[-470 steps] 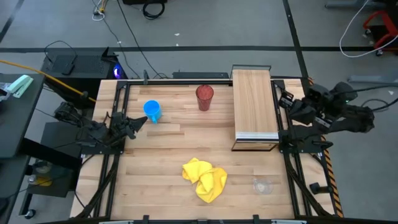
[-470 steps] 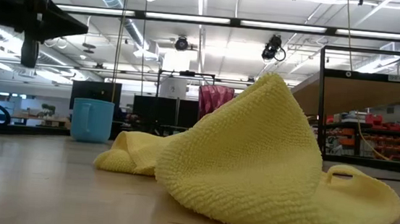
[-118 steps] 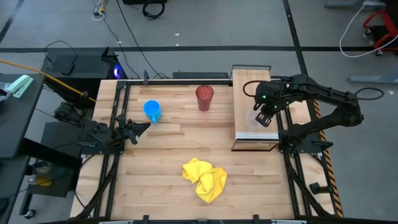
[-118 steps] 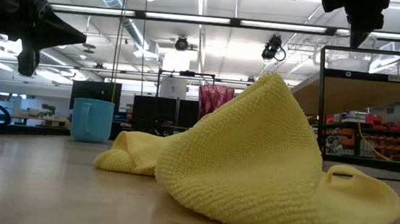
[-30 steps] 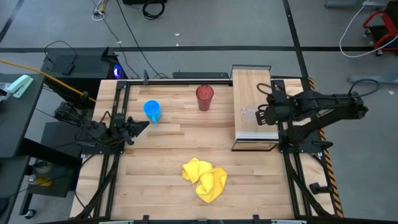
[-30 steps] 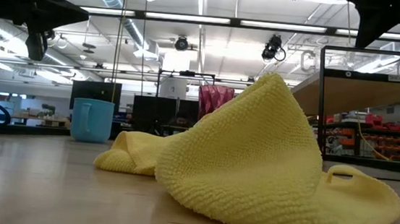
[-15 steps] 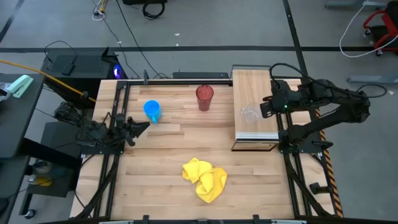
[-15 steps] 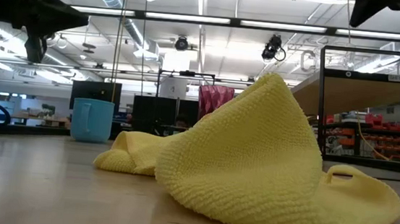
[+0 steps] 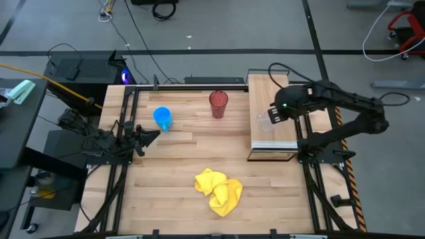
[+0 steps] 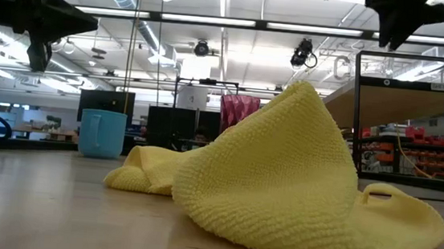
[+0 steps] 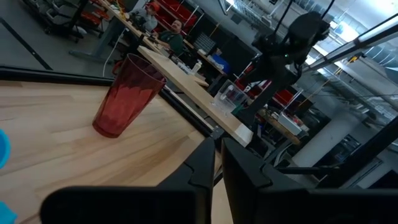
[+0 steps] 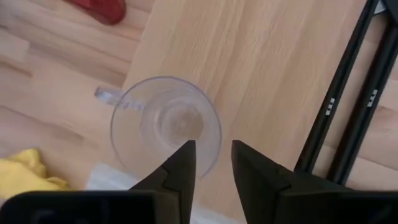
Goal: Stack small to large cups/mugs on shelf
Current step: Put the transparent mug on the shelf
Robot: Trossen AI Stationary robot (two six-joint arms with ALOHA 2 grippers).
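Observation:
The small clear cup (image 12: 166,127) stands upright on its base on the light-wood shelf (image 9: 272,93), close to the shelf's left edge. My right gripper (image 12: 213,152) hangs open just above it, fingers pointing down, touching nothing. The dark red tumbler (image 9: 218,103) stands on the table left of the shelf. The blue mug (image 9: 163,118) stands farther left. My left gripper (image 9: 149,133) waits shut beside the mug, holding nothing.
A crumpled yellow cloth (image 9: 218,191) lies on the table near its front edge and fills much of the low view. Black frame rails (image 12: 348,93) run along the shelf's right side. Bare tabletop lies between the mug, the tumbler and the cloth.
My right gripper has come down and swung over the shelf to just above the clear cup. The cup has gone from the table's front right to standing on the shelf.

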